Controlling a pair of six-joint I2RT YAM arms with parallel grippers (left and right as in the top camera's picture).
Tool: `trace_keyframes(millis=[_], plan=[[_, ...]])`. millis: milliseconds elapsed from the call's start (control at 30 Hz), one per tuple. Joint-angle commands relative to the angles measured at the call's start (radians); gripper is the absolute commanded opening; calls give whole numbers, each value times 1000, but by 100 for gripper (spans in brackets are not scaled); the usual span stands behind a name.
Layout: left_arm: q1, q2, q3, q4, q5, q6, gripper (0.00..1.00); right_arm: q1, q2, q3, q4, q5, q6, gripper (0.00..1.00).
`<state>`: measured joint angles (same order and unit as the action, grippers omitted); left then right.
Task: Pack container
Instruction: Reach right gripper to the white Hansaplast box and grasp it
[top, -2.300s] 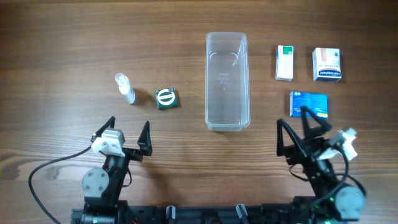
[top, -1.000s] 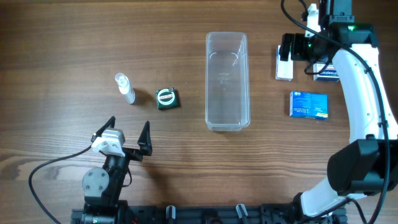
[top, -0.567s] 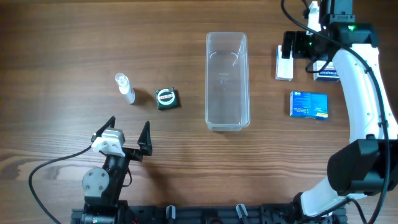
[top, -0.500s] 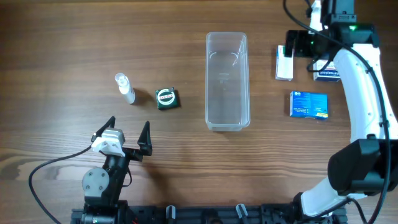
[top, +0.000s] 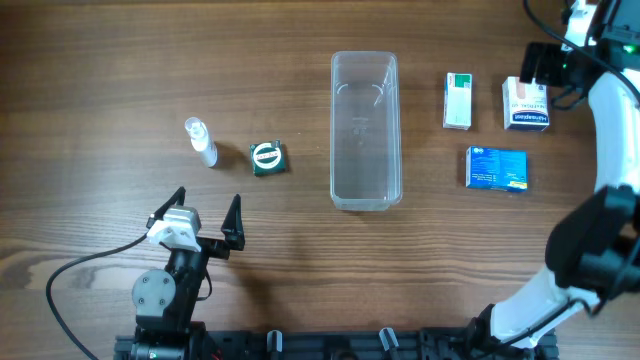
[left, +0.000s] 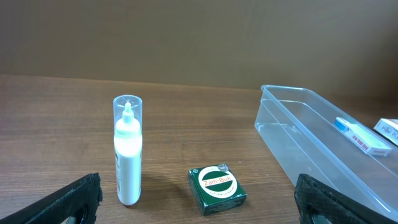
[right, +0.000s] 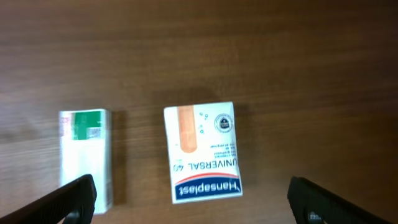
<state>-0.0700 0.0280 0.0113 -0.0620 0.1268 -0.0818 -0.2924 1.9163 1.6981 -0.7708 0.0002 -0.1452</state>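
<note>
Brown wood-grain tabletop (top: 100, 60) from overhead, with nothing packed yet. At its middle lies the long clear plastic container (top: 366, 130), empty. Well apart to the left: a white squeeze bottle with a clear cap (top: 200, 141) and a small green square box (top: 268, 159). To the right: a white-and-green carton (top: 458, 101), a white plaster box with a blue band (top: 526, 103) and a blue box (top: 497, 168). Right tool (top: 545, 68) hovers at the plaster box's far corner, its arm partly cut off by the frame. Left tool (top: 205, 218) sits near the front edge, spread wide and empty.

From the left wrist, a plain brown wall behind; bottle upright, green box near it, container's far end at right.

From the right wrist, looks straight down on the plaster box, with the carton beside it cut off below. Fingertips wide apart at the lower corners, gripping nothing; height above the box impossible to judge. Seems the approach to a first item; calls next for lowering, straddling the box, closing, then carrying it to the container.
</note>
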Motion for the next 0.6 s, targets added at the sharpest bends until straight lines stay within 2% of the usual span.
trace_keyframes(millis=[0,133,267,567], plan=[[8,-3,-6,-4,-9,-9,100,-17,112,9,31,-6,-20,100],[8,-3,-6,-4,-9,-9,100,-17,178,9,71,40,-24,100],[8,-3,-6,-4,-9,-9,100,-17,222,9,93,40,-79,100],[8,-3,-6,-3,-9,-9,100,-41,270,9,102,6,-80,100]])
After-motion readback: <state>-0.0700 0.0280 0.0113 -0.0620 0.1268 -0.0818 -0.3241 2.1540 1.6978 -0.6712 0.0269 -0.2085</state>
